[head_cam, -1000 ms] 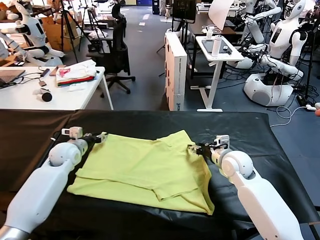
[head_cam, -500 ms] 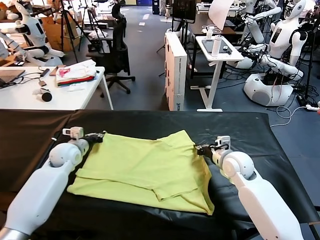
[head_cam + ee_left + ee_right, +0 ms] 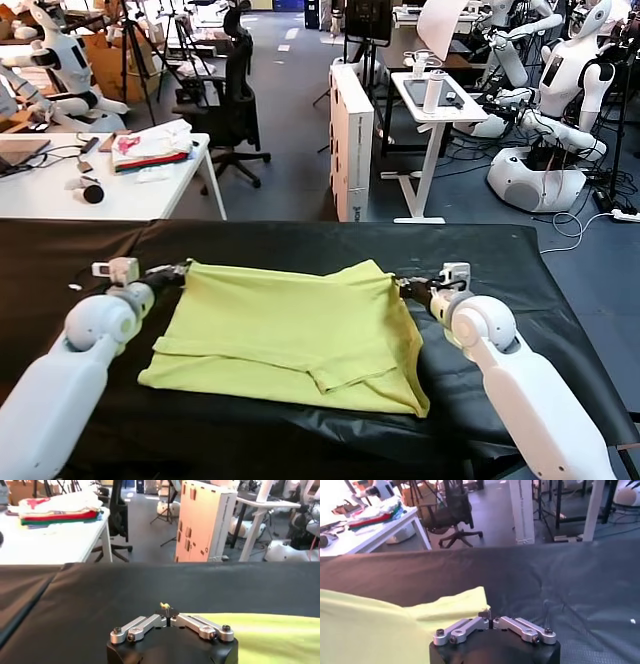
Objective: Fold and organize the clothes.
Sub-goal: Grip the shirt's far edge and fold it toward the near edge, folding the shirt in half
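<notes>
The clothes are one lime-yellow T-shirt lying on the black-covered table, its lower part folded over. My left gripper is shut on the shirt's far left corner, and a scrap of yellow cloth pokes out past the closed left gripper. My right gripper is shut on the far right corner. In the right wrist view the T-shirt runs up to the closed right gripper. The far edge is stretched straight between the two grippers, slightly off the table.
A white desk at the back left carries a white, pink and red fabric pile. Behind the table stand a white cabinet, an office chair, a small white stand and other robots.
Both grippers have closed on the shirt's far corners. The left arm has pulled out to the left and the right one slightly right, drawing the far edge taut and flattening the shirt.
</notes>
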Robot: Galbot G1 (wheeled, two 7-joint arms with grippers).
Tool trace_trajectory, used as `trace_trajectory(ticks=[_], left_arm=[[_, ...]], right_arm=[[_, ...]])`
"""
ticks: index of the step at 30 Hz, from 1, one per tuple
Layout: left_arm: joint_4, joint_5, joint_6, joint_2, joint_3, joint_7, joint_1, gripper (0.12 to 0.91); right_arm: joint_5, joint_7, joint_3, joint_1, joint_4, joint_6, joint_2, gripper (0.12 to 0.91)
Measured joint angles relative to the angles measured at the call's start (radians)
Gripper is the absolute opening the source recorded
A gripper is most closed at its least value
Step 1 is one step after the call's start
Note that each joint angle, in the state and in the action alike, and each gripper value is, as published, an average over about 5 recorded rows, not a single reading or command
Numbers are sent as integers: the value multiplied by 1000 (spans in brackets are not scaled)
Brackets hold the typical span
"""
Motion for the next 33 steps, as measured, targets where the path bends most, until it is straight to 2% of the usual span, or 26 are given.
trace_trajectory(ticks=[6,15,22,33], left_arm=[[-76,-10,0,33,-74,-3,89,148],[-176,1,-1,31,-143,-8,214,148],[-245,15,-22,9,-200,-8,345,148],[-280,20,-71,-13,-286,-7,505,148]], right_arm=[[24,5,51,-108,144,-4,-49,138],[15,21,145,-304,311,-18,-103,138],[-10,22,160,-398,363,-19,-118,138],[-31,18,153,-481,412,-19,-121,138]])
